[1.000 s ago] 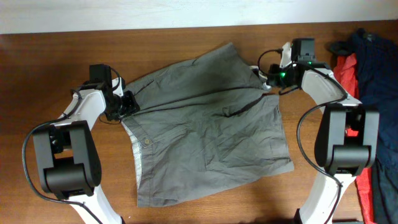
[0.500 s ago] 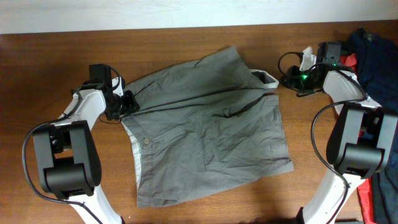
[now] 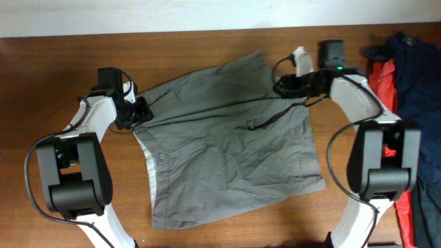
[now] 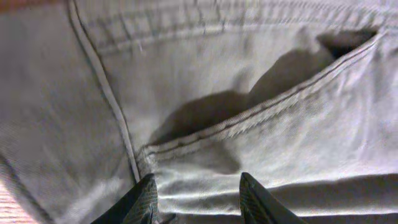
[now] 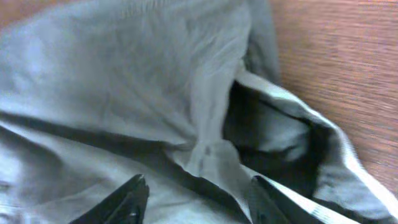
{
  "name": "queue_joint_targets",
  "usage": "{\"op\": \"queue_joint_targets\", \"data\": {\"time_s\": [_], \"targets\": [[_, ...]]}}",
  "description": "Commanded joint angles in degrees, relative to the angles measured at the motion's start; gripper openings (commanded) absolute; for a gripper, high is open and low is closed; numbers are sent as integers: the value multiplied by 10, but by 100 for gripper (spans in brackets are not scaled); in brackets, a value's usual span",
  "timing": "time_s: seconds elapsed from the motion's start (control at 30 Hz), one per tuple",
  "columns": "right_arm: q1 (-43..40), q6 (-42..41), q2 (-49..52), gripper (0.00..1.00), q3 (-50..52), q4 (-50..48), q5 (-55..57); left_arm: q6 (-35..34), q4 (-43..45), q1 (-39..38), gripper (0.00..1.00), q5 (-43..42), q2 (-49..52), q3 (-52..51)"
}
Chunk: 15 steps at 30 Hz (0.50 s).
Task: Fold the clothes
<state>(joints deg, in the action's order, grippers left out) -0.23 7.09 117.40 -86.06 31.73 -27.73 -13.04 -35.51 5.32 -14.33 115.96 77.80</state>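
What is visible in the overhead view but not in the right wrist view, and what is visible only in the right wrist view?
Only overhead: the whole shorts lying spread, the left arm, the button by the waistband, and the red garment and navy garments at the right edge of the table. Only right wrist: the dark opening with a pale rim, seen close above the jaws of the right gripper. Both: grey-olive cloth on the brown wooden table.
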Motion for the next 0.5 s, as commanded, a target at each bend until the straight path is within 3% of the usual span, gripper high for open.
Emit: {"op": "queue_joint_targets", "data": {"time_s": [0.0, 0.03, 0.37, 0.4, 0.47], "targets": [[13, 15, 14, 16, -3, 2, 105, 8, -1, 5, 43, 5, 9, 21], [14, 14, 16, 4, -4, 0, 109, 8, -1, 5, 43, 5, 9, 23], [-34, -45, -10, 4, -34, -6, 66, 8, -1, 5, 43, 5, 9, 23], [-36, -39, -10, 8, -34, -7, 57, 8, 0, 5, 43, 5, 9, 23], [-35, -15, -9, 36, -34, -5, 34, 8, 5, 5, 43, 5, 9, 23]]}}
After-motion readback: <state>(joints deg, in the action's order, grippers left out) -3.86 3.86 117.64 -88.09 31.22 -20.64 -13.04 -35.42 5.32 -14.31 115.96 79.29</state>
